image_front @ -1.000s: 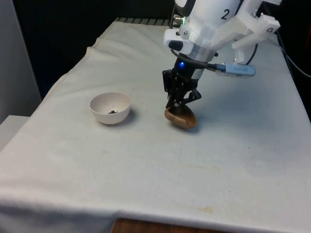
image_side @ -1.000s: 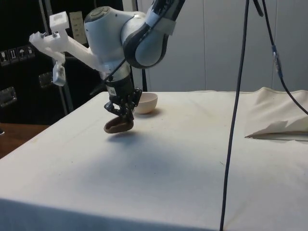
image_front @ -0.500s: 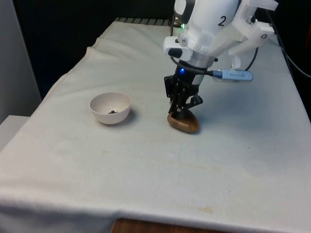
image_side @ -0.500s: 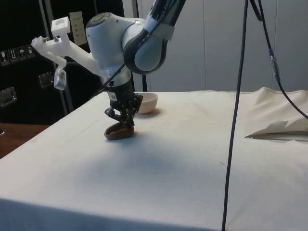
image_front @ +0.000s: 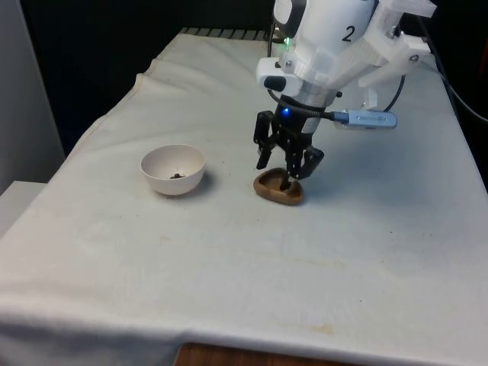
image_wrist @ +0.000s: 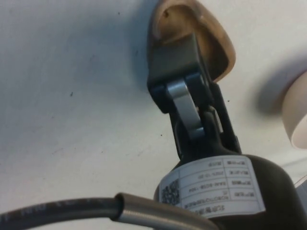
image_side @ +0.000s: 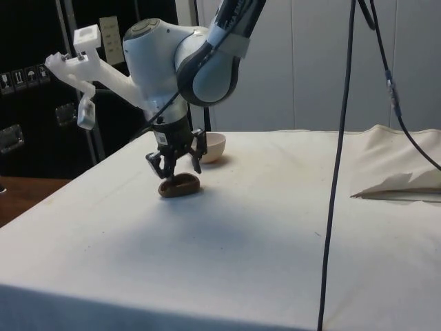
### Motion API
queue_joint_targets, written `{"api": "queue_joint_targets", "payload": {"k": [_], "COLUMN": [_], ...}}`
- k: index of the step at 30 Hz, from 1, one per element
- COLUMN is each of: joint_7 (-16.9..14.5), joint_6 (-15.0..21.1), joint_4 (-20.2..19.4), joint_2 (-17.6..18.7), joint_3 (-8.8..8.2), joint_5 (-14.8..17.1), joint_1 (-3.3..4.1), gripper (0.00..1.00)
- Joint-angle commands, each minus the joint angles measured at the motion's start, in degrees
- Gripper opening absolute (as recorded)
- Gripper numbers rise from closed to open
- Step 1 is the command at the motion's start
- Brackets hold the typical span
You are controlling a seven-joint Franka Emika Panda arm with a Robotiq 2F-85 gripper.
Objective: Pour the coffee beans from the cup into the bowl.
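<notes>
Now the brown cup (image_front: 278,188) sits on the tabletop (image_front: 229,252), which wears a white cloth. It looks low and rounded, and its mouth faces up. The white bowl (image_front: 173,169) stands on the same cloth, well apart from the cup, toward the front view's left of it. A few dark coffee beans (image_front: 176,175) lie at the bottom of the bowl. The black jaws hang right above the cup and are spread wide, so they pinch nothing. One finger (image_front: 264,149) points down just outside the cup, on the side nearer the bowl. The other finger (image_front: 309,162) hangs over the cup's far side, away from the bowl. Its tip reaches down into the cup's mouth. From the side view the gripper (image_side: 176,157) hangs over the cup (image_side: 179,185), and the bowl (image_side: 213,147) peeks out behind the arm. Up close in the wrist view, one finger (image_wrist: 181,79) lies across the cup (image_wrist: 211,38), and the cup's inside looks tan and bare where it shows. A bit of the bowl's white rim (image_wrist: 293,120) shows near the cup. The big white arm (image_front: 335,38) leans over the cup from behind.
</notes>
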Motion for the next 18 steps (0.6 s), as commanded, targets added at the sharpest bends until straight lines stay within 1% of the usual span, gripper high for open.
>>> {"api": "queue_joint_targets", "payload": {"k": [1,5,7,8,9,10,12,17,18], "joint_7": [-0.34,-0.34,-0.63,0.06,-0.69,-0.8,-0.92,-1.49,-0.69], "joint_6": [0.34,0.34,0.4,0.0,0.46,0.57,0.57,0.57,0.0], "joint_4": [-0.17,-0.17,-0.57,0.0,-0.74,-1.15,-1.38,-2.81,-2.29], "joint_2": [0.0,0.0,-0.69,-0.06,-0.97,-1.6,-1.95,-4.3,-3.78], "joint_3": [0.34,0.4,0.57,0.0,0.63,0.63,0.63,0.52,-0.06], "joint_5": [0.52,0.57,0.8,0.0,0.92,1.15,1.38,2.12,1.26], "joint_1": [-0.34,-0.34,-0.57,0.0,-0.63,-0.69,-0.69,-0.74,-0.11], "gripper": [0.67,0.87,0.97,1.0,1.0,1.0,1.0,1.0,1.0]}}
